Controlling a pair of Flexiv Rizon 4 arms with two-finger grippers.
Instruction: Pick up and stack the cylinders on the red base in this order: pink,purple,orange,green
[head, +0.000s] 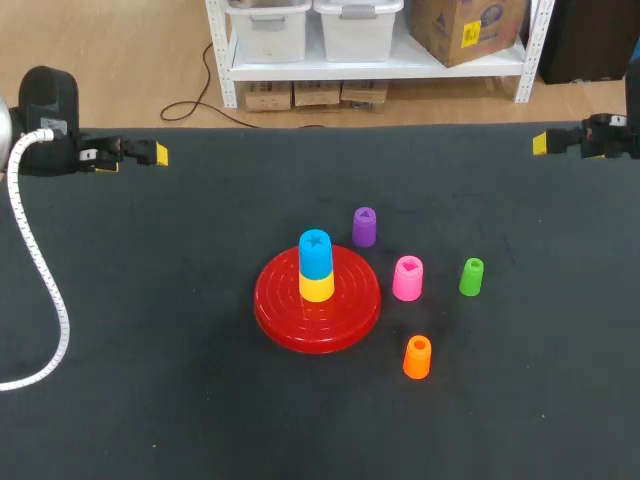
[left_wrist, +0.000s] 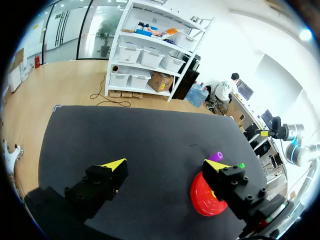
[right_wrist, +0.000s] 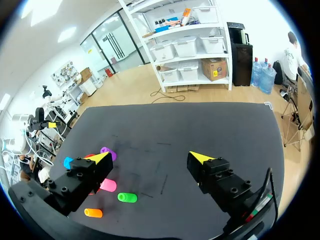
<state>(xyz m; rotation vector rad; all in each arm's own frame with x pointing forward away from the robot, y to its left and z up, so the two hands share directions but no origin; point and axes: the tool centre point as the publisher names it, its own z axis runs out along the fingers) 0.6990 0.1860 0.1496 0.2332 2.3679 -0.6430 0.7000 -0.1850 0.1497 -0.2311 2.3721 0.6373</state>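
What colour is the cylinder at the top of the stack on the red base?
The top cylinder is blue; the head view shows it best.

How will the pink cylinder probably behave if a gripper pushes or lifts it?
The pink cylinder looks like hollow moulded plastic, so it is probably light and stiff. It stands upright, taller than wide, so a push near its top may tip it. Once down, its round wall would likely let it roll.
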